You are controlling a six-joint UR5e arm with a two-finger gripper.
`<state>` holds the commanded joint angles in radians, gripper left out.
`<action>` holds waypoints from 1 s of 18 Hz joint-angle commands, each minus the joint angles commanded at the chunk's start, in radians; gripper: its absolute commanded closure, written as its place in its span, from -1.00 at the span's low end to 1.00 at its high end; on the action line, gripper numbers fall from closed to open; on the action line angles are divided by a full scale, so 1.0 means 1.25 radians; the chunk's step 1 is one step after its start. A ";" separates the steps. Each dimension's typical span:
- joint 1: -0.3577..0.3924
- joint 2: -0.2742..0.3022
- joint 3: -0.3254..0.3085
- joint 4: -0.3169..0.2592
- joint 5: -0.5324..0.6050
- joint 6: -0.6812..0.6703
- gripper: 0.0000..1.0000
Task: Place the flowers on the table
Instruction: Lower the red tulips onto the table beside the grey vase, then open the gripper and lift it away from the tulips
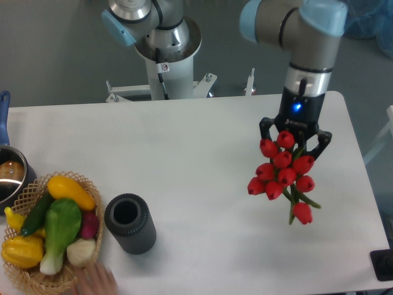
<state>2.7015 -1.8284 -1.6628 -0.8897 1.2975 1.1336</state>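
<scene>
ten tulips (283, 174) (bunched), one basket (37, 278), one vase (129, 224)

Red tulip bunch flowers (282, 174) with green stems, over white table's (202, 160) right side

bare table (202, 153), vase (129, 223) far left

- The flowers (284, 175) hide the pincer (295, 140) tips and their own stems.
- A hand (95, 283) and a pot (9, 175) are cut by the frame edges.
</scene>
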 joint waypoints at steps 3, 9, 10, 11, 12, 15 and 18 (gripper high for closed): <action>-0.014 -0.017 -0.002 -0.017 0.028 0.001 -0.01; -0.020 -0.049 -0.029 -0.021 0.030 0.001 -0.02; -0.021 -0.050 -0.029 -0.021 0.030 0.001 -0.02; -0.021 -0.054 -0.029 -0.022 0.030 0.001 -0.01; -0.026 -0.058 -0.029 -0.021 0.030 0.001 -0.02; -0.027 -0.058 -0.029 -0.022 0.028 0.001 -0.04; -0.023 -0.064 -0.029 -0.017 0.024 0.000 -0.66</action>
<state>2.6722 -1.9083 -1.6997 -0.9112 1.3269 1.1336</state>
